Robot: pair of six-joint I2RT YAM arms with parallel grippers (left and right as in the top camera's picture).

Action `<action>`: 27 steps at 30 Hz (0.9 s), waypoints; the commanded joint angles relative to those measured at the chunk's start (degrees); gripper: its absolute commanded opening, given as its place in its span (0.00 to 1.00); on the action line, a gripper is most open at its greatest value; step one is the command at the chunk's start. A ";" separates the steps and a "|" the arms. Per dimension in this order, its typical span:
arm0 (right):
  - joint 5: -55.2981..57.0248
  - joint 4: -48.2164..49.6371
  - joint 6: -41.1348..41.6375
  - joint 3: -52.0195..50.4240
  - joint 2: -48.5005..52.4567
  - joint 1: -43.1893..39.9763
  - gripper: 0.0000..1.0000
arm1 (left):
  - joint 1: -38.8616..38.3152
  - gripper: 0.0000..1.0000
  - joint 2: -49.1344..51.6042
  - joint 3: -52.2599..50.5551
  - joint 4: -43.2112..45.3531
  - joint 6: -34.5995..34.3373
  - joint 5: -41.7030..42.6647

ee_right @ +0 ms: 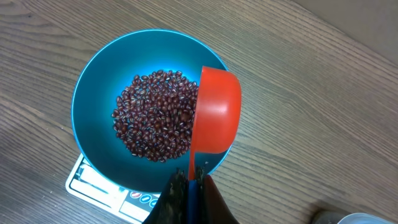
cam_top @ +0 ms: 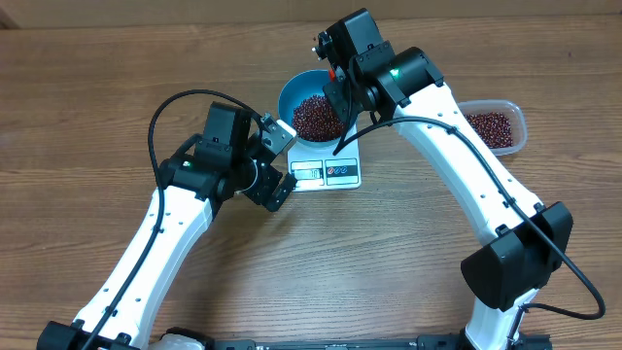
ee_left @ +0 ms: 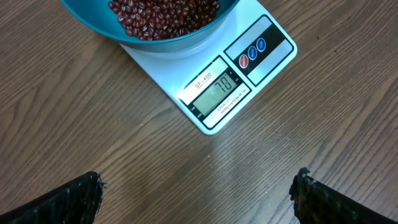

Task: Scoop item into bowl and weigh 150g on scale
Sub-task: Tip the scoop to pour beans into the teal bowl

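Note:
The blue bowl [cam_top: 292, 92] stands on the white scale [cam_top: 340, 175] and holds a heap of red-brown beans [cam_top: 316, 117]. My right gripper [ee_right: 191, 175] is shut on the handle of a red scoop [ee_right: 216, 112]. The scoop hangs tipped over the right side of the bowl [ee_right: 84, 106], its outer side facing the camera, beside the beans [ee_right: 155, 118]. My left gripper [ee_left: 196, 190] is open and empty above bare table, just left of the scale [ee_left: 186, 68]. The scale's display [ee_left: 216, 93] is lit. The bowl [ee_left: 99, 22] and beans [ee_left: 165, 15] fill the top of that view.
A clear plastic tub [cam_top: 520, 122] with more beans stands on the table to the right of the scale, behind the right arm. The scale's button panel [ee_left: 255, 50] faces the left gripper. The wooden table edge runs along the far side.

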 commanded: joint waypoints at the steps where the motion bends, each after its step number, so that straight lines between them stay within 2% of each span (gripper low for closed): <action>1: 0.81 0.37 -0.72 2.10 -2.84 0.09 0.04 | 0.28 1.00 -1.22 -0.20 0.11 -0.55 0.09; 12: 0.76 0.07 -5.88 2.10 -3.15 0.35 0.04 | 0.28 0.99 -1.22 -0.20 0.11 -0.57 0.09; 19: -0.63 -0.20 -6.03 2.10 -3.17 0.17 0.04 | 0.28 0.99 -1.22 -0.20 0.11 -0.57 0.09; 24: -12.37 -1.46 -4.46 4.37 -4.83 -3.39 0.04 | 0.28 1.00 -1.22 -0.20 0.11 -0.57 0.09; 27: -17.97 -5.86 -4.50 8.31 -6.01 -8.37 0.04 | 0.28 1.00 -1.22 -0.20 0.11 -0.55 0.09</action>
